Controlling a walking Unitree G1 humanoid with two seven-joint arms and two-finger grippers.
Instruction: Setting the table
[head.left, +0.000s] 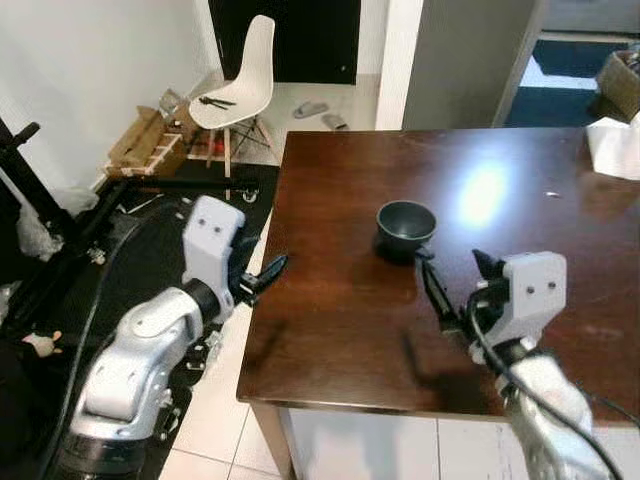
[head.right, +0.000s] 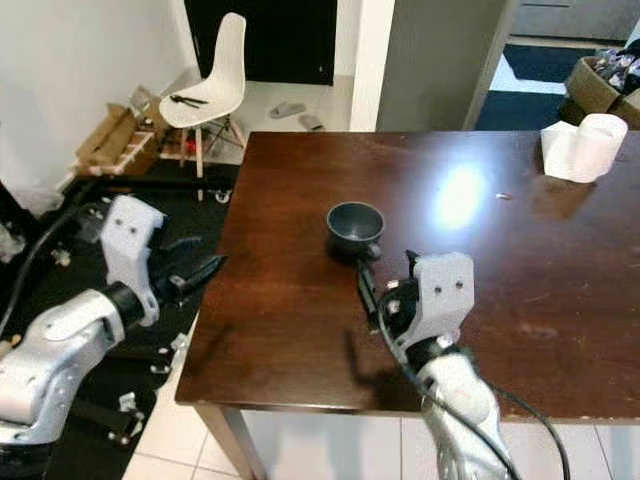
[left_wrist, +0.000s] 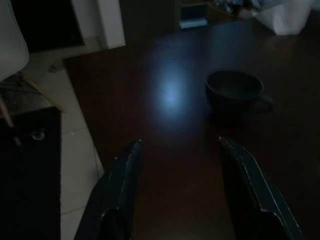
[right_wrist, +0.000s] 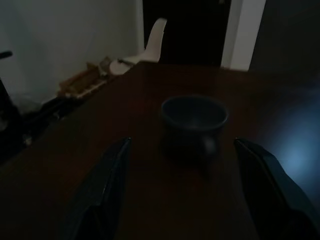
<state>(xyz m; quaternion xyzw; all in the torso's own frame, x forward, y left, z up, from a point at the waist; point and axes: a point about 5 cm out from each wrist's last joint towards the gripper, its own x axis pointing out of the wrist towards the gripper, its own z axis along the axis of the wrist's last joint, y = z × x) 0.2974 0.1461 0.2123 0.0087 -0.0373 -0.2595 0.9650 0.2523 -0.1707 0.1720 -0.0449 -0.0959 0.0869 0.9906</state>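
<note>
We see the upright, empty cup on the table, handle toward our open, empty right tool.

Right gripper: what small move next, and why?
Probably ease the right gripper forward toward the dark cup. Its fingers are open and lined up on the cup, but stop short of it; the cup stands untouched on the table.
</note>
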